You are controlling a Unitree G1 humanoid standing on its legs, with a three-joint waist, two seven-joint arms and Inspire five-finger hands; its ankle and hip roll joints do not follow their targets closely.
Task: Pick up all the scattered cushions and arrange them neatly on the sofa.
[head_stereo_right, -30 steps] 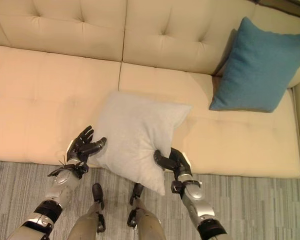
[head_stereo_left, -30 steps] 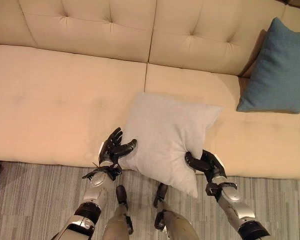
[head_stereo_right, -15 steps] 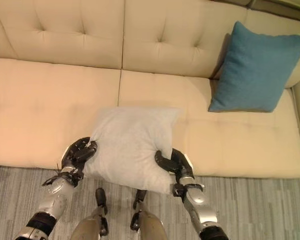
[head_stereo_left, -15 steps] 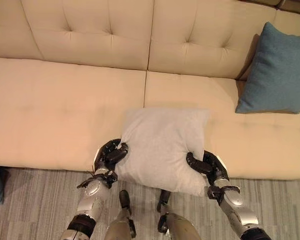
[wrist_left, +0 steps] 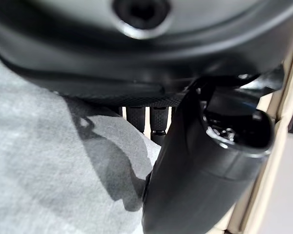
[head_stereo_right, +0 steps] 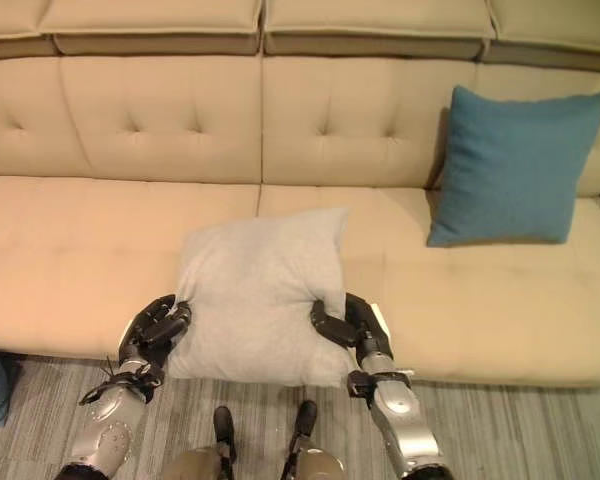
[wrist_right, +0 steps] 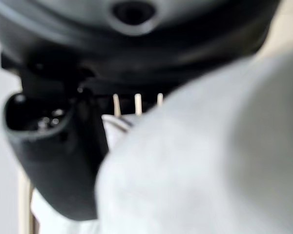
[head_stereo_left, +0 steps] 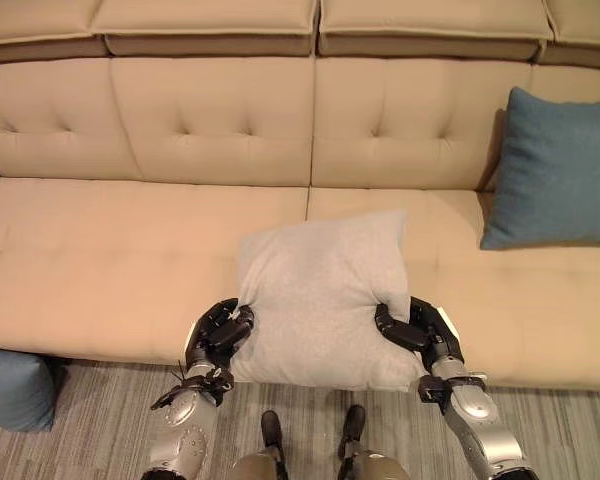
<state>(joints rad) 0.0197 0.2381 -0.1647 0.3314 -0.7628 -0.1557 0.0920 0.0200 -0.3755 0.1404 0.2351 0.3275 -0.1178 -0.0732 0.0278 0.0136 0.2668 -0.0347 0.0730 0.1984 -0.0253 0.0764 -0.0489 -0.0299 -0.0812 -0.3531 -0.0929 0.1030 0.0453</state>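
Left hand (head_stereo_left: 218, 335) curled onto the left edge of the grey cushion (head_stereo_left: 323, 297), fingers and thumb pinching the fabric. My right hand (head_stereo_left: 417, 331) does the same on the cushion's right edge, thumb across the front face and fingers wrapped behind. Left wrist view confirms it: thumb (wrist_left: 200, 170) pressed into the grey cloth, fabric bunched and shadowed right beside it. Right wrist view has grey cloth bulging up against the palm, thumb (wrist_right: 53, 151) alongside it.

Cushion sits between both my hands, roughly upright and tilted back a little. Its lower edge is at the front lip of the sofa (head_stereo_left: 110, 250) seat and hangs slightly past it. Its top corners reach up over the seat. It's centred over the seam between the two seat sections. Can't tell whether the bottom edge rests on the seat front or is carried clear of it.

Blue cushion (head_stereo_right: 513, 166) stands propped against the backrest at the sofa's right end, bottom edge on the seat, well apart from the grey one. Another blue cushion (head_stereo_left: 15, 390) lies on the floor at the far left, just in front of the sofa base and partly cut off by the frame edge.

Sofa is beige, with a tufted back and flat seat pads. Grey striped carpet (head_stereo_left: 90, 430) runs along its front.
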